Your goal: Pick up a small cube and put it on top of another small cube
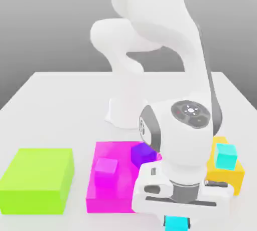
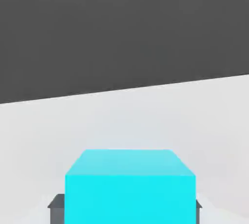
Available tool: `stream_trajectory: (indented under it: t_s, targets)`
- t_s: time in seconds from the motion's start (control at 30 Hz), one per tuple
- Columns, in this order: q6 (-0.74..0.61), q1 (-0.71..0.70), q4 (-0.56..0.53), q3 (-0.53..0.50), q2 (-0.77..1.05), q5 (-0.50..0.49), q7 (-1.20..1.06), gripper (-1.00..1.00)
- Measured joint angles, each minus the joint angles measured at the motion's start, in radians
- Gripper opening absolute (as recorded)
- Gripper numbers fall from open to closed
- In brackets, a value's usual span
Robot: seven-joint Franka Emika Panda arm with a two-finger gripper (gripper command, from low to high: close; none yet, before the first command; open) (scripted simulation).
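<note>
So the pincer (image 1: 176,223) has a bright cyan cube (image 1: 176,224) snug between its fingers, plain and flat-coloured, down at the near edge of the exterior view, right of centre. Another small cyan cube (image 1: 225,156), same look, sits on the orange block (image 1: 224,177) over to the exterior view's right.

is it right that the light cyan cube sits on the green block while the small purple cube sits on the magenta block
Not quite: the exterior view shows the light cyan cube on the orange block, not the green one. The small purple cube does sit on the magenta block.
</note>
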Motion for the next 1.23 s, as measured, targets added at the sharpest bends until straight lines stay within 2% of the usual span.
stream_trajectory:
  t_s: [0.2, 0.47, 0.9, 1.1, 1.13, 1.23]
  targets:
    - [-0.125, -0.039, -0.045, 0.047, -0.170, 0.046, -0.051, -1.00]
    - [-0.221, -0.082, -0.236, 0.063, -0.456, 0.073, -0.340, -1.00]
    - [-0.357, 0.019, -0.565, -0.073, -0.926, 0.188, -0.895, -1.00]
    - [-0.159, 0.022, -0.614, -0.078, -0.778, 0.194, -0.932, -1.00]
    - [-0.119, 0.022, -0.619, -0.078, -0.742, 0.193, -0.932, 1.00]
    - [-0.119, 0.022, -0.619, -0.078, -0.742, 0.193, -0.932, 1.00]
